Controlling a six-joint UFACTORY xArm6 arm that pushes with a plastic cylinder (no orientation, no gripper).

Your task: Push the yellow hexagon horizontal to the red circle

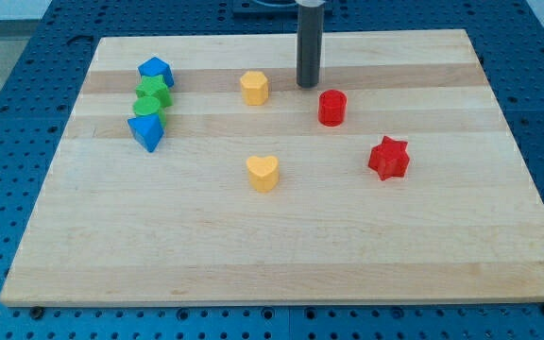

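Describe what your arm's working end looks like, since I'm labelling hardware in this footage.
My arm shows only as a straight, dark grey cylindrical rod coming down from the view's top edge, smooth and slightly glossy, with a lighter sheen along one side. My tip is a flat, blunt end. There is no claw, and no cables or markings are visible; the arm above is cut off.

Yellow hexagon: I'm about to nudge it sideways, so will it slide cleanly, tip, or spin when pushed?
The yellow hexagon looks squat and flat-bottomed on the smooth wooden board, so it probably slides rather than tips. Its flat faces suggest an off-centre push would likely turn it. My tip stands apart on the view's right of it, behind and left of the red circle, so nothing is pushing it now.
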